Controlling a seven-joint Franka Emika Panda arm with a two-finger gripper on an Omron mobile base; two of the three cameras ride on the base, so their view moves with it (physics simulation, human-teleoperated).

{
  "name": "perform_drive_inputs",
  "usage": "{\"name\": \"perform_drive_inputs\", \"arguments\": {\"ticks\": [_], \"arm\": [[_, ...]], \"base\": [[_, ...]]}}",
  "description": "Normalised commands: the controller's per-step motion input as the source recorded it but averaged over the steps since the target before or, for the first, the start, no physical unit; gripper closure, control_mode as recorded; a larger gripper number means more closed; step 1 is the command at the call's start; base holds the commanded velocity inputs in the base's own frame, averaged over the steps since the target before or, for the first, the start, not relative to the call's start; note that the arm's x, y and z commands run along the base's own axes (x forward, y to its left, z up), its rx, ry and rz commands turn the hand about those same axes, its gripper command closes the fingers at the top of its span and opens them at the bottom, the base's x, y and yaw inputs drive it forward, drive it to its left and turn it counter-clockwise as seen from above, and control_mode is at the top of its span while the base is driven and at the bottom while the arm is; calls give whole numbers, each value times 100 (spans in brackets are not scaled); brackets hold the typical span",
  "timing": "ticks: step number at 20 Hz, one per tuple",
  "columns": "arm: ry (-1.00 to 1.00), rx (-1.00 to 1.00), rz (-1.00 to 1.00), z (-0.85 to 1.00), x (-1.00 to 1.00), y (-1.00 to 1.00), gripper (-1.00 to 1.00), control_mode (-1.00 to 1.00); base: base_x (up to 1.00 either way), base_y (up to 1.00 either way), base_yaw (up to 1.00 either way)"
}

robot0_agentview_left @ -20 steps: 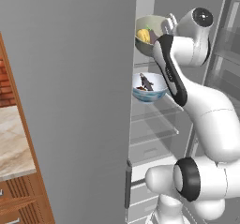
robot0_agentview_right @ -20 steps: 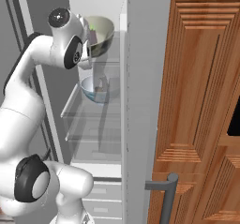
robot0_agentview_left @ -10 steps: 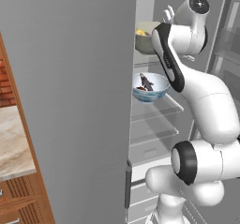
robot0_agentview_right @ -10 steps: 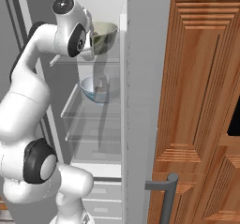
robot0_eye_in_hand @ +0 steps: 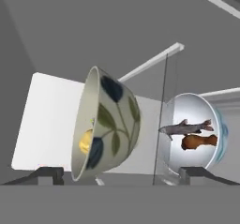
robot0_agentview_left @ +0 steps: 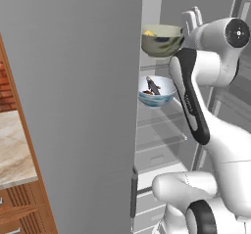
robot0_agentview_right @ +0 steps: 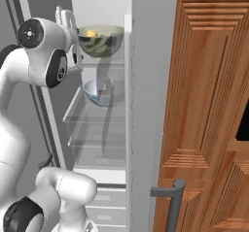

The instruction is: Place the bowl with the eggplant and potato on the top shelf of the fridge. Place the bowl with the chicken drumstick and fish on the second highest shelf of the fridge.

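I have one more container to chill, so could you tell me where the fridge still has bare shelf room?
The shelves below the pale blue bowl look bare, bordered by the fridge walls. The top shelf holds the olive-grey bowl; the blue bowl takes the front of the second shelf.

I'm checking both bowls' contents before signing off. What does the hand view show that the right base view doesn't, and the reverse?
Hand view alone: the fish and chicken drumstick inside the pale blue bowl, and the olive bowl's leaf pattern.

Right base view alone: the wooden cabinet.

Both: both bowls on separate fridge shelves, and the yellow potato.
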Motion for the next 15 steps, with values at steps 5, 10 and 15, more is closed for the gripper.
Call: {"name": "perform_drive_inputs", "arguments": {"ticks": [5, 10, 15], "arm": [[-13, 0, 0, 0, -100, 37, -100, -100], [1, -5, 0, -21, -100, 28, -100, -100], [3, -6, 0, -81, -100, 2, -100, -100]], "base": [[0, 0, 0], [0, 0, 0], [0, 0, 0]]}}
